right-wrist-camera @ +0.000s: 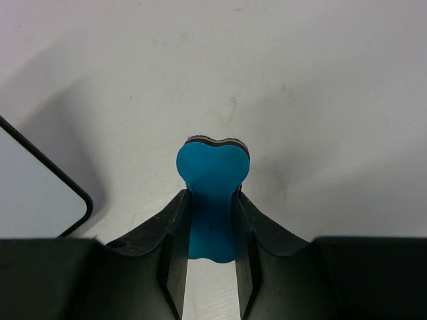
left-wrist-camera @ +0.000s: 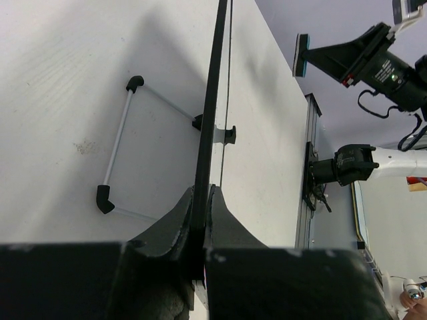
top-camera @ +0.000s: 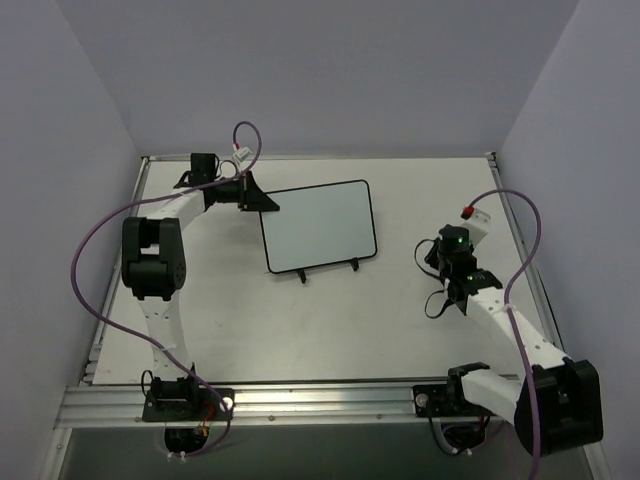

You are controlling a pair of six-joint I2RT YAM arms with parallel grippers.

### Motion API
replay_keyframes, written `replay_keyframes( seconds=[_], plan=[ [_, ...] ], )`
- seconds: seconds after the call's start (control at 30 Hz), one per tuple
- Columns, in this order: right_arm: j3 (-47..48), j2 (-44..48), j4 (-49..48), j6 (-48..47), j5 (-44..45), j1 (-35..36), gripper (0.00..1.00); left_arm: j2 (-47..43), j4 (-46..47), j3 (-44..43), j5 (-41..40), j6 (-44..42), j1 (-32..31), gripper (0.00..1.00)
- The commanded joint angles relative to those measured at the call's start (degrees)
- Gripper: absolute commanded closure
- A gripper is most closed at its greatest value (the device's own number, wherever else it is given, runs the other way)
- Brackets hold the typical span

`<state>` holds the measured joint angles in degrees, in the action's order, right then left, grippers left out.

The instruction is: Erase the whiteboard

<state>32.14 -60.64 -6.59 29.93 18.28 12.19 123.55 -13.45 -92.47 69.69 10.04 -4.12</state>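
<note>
**Whiteboard [top-camera: 318, 225] clamped at one corner; eraser in the other gripper**

Obs. 1: Your whiteboard sits on the desk [top-camera: 300, 330] toward the far edge, about midway between the left and right edges. It rests on two small black feet [top-camera: 328, 268]. From the top camera its face shows plain white inside the black frame.

Obs. 2: Your left gripper [left-wrist-camera: 203, 200] is closed down to the thickness of the frame, which it pinches edge-on at the board's far-left corner. The left wrist camera also shows a wire stand [left-wrist-camera: 117, 153] behind the board, lying on the desk.

Obs. 3: Your right gripper [right-wrist-camera: 212, 220] is narrowed onto a blue bone-shaped eraser [right-wrist-camera: 212, 180], whose rounded end sticks out past the fingertips. It sits toward the right edge of the desk, apart from the board. One rounded corner of the board shows low left in the right wrist camera.
</note>
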Motion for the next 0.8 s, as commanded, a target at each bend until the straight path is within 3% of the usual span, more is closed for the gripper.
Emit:
replay_keyframes(
  seconds=[0.0,0.17,0.37,0.67,0.77],
  plan=[
    [7.57,-6.13,2.8,-5.23,-3.51,-2.69,1.0,1.43,-0.52,3.17,-19.33,-4.77,0.87,0.98],
    [11.36,-10.89,5.71,-8.31,-3.0,-4.36,1.0,4.33,-6.3,-1.82,-19.15,-7.04,0.69,0.98],
    [10.14,-10.38,5.45,-9.01,-3.25,-5.06,1.0,9.34,-13.78,-9.57,-19.5,-9.87,-0.36,0.98],
    [10.14,-9.67,5.18,-9.81,-4.48,-5.24,1.0,13.47,-17.3,-15.46,-17.4,-12.33,-0.45,0.98],
    [9.7,-9.15,4.83,-10.6,-4.92,-5.24,1.0,12.34,-15.39,-13.37,-16.43,-12.59,-0.19,0.98]
  ],
)
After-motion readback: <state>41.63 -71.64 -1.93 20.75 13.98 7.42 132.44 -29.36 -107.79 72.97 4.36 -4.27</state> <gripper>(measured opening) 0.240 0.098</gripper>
